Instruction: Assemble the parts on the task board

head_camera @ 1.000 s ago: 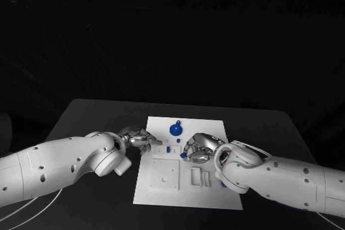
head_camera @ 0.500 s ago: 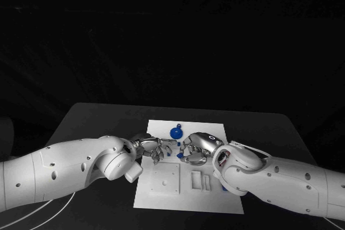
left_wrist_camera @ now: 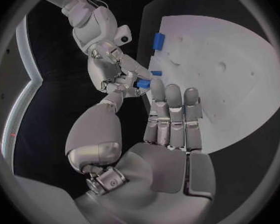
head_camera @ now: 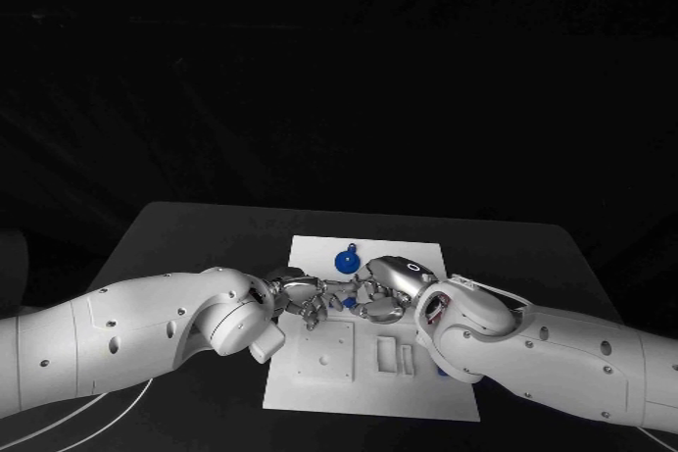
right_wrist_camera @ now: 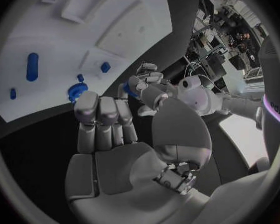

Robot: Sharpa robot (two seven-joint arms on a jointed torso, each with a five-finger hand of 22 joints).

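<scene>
Over the board [head_camera: 370, 393] the right hand [head_camera: 379, 297] pinches a small blue part [left_wrist_camera: 143, 84] and offers it to the left hand [head_camera: 301, 293], fingers apart and empty, which looks like a handover needing a careful closing grasp.

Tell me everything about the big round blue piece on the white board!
The round blue piece is a bright blue disc with a small tab at its far edge, plastic by its look. It sits on the far part of the white board, just beyond where the two hands meet. Nothing touches it. The right wrist view shows it too, resting flat on the board.
</scene>
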